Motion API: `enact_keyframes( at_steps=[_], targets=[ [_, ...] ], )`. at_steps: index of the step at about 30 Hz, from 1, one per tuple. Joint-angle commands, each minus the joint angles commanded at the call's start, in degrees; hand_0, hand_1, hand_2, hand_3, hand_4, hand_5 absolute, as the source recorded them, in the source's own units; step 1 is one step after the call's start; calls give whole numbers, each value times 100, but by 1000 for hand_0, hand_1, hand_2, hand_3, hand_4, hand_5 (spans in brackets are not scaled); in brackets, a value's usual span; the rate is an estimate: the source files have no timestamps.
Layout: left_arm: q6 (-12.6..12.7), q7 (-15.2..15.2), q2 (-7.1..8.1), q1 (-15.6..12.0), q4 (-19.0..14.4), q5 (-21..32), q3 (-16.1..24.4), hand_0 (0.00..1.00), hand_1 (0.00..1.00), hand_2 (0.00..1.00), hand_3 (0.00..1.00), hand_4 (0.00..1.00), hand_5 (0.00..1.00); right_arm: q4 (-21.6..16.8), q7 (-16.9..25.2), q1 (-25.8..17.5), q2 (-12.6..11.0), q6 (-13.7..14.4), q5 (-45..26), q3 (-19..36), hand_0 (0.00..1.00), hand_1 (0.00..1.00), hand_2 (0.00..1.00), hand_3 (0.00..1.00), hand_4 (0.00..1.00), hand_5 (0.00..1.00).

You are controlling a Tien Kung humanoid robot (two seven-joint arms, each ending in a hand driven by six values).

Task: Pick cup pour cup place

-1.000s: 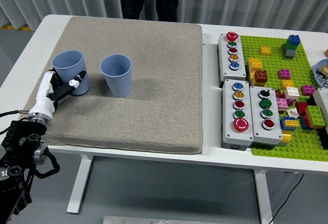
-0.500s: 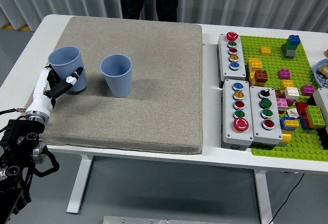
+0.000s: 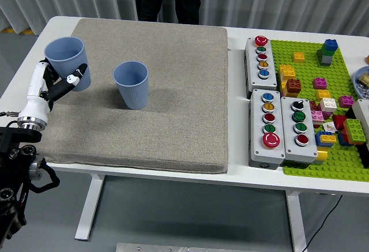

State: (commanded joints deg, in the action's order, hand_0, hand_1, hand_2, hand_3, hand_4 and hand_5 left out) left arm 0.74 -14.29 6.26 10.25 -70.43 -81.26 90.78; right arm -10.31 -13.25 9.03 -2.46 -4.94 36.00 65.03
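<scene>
The left hand is wrapping its fingers around a blue cup, holding it upright over the left edge of the grey mat. Right of it, a second blue cup is standing upright on the mat, apart from the held one. Beyond the mat's right edge, button boxes are lying on the white table.

Both cups, one held and one standing, look like matt, finely ribbed plastic. The mat is rough woven cloth on a smooth white table. The button boxes and bricks are glossy plastic.
</scene>
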Motion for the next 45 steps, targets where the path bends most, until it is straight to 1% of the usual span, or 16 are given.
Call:
enact_keyframes(
  at_steps=[8,11,14,19,20,26,33,36,39,45],
  targets=[
    [152,93,39,-21,-301,-462,-24,567,619,764,812,655,150,0,7,12,-9,4,-19,-6,683,682,693,652,444,177],
    [261,162,36,-9,-394,-863,25,567,621,765,811,648,144,0,9,20,-13,7,-31,-9,683,683,693,652,445,176],
    [311,229,40,-3,-470,-1287,91,567,621,765,811,648,144,0,13,25,-17,7,-42,-16,683,683,693,652,445,176],
    [369,300,46,-25,-529,-1689,75,568,622,766,811,644,143,0,16,25,-24,10,-40,-15,683,683,693,651,445,177],
    [377,305,45,-28,-536,-1725,70,568,622,766,811,644,143,0,16,24,-24,10,-38,-14,683,683,693,651,445,177],
    [383,386,49,-62,-698,-2318,-19,567,623,765,814,644,143,0,15,30,-29,13,-23,-3,683,682,692,652,446,178],
    [385,394,59,-105,-739,-2344,-79,559,624,766,815,642,139,0,20,33,-31,18,-33,0,684,682,693,651,446,178],
    [409,424,53,-103,-771,-2602,-95,561,628,766,814,639,140,0,18,33,-32,16,-23,1,683,682,693,651,446,178],
    [449,465,53,-107,-822,-2994,-87,561,628,766,814,639,140,0,19,26,-30,18,-28,-1,683,682,693,651,446,178],
    [427,552,66,-111,-942,-3572,-122,558,625,765,813,638,139,0,13,7,-29,14,1,10,684,682,693,651,446,178]
  ],
)
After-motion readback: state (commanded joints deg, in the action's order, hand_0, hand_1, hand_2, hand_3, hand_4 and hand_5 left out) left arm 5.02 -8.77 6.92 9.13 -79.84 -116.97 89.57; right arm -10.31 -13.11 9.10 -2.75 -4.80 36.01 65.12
